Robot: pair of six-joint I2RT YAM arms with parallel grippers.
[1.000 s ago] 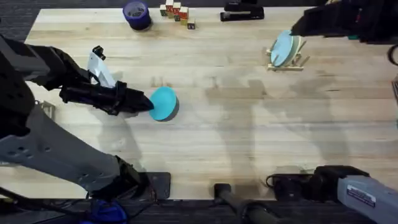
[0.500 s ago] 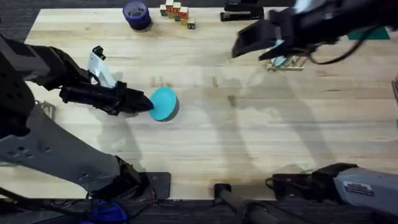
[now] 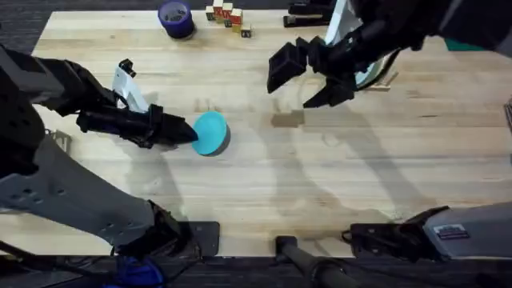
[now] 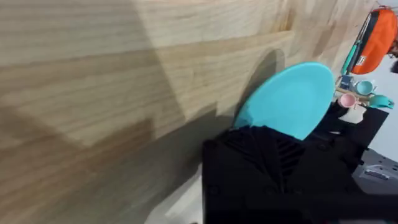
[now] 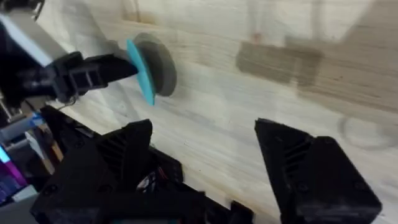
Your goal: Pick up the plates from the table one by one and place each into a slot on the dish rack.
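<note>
Bare table [image 3: 320, 184] mid-span; right end effector [image 3: 302, 80] fronts dish rack [image 3: 382, 78].

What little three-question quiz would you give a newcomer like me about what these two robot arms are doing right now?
1. True or false: the left hand grips the teal plate by its edge.
2. The right hand is: A) open, carrying nothing; B) shut on a cream plate; C) resting flat on the table.
3. Fill in: the purple tape roll sits near the table's ____ edge in the overhead view.

Key
1. True; the plate is tilted up off the wood.
2. A; its fingers are spread, in front of the dish rack.
3. Far.
</note>
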